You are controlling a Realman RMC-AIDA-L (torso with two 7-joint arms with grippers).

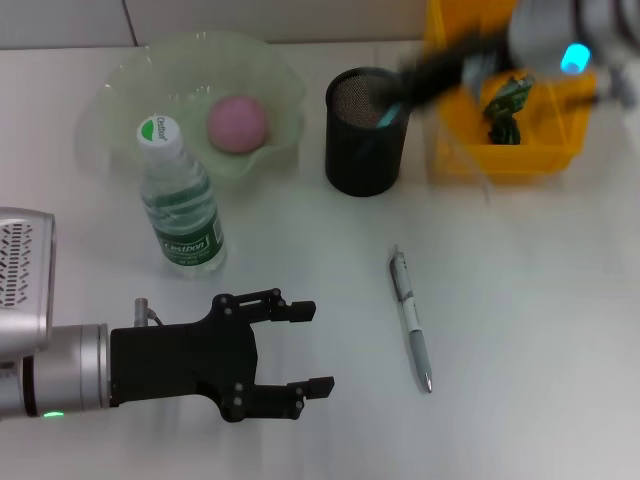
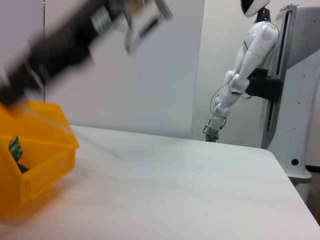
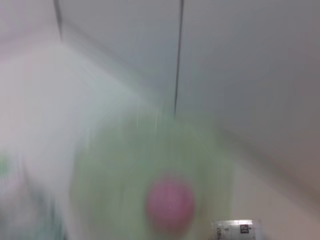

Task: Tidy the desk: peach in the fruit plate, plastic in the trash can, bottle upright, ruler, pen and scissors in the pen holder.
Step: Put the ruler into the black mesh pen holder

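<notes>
A pink peach (image 1: pixel 237 123) lies in the green fruit plate (image 1: pixel 130 85), and the right wrist view shows both as a blur: the peach (image 3: pixel 170 205) and the plate (image 3: pixel 115 170). The bottle (image 1: pixel 182 205) stands upright beside the plate. The pen (image 1: pixel 411 322) lies on the table in front of the black mesh pen holder (image 1: pixel 365 150). A teal item (image 1: pixel 390 113) sticks up inside the holder; I cannot tell what it is. The ruler is a clear blur in my right gripper; scissors are out of view. Green plastic (image 1: pixel 508 108) sits in the yellow trash can (image 1: pixel 515 160). My left gripper (image 1: pixel 303 348) is open, low over the table left of the pen. My right gripper (image 1: pixel 425 75) is a motion blur above the holder's rim.
A white humanoid robot on a stand (image 2: pixel 250 65) is beyond the table's far edge. The left wrist view shows the yellow trash can (image 2: pixel 42 160) and the blurred right arm (image 2: pixel 70 47) above it. Bare tabletop lies around the pen.
</notes>
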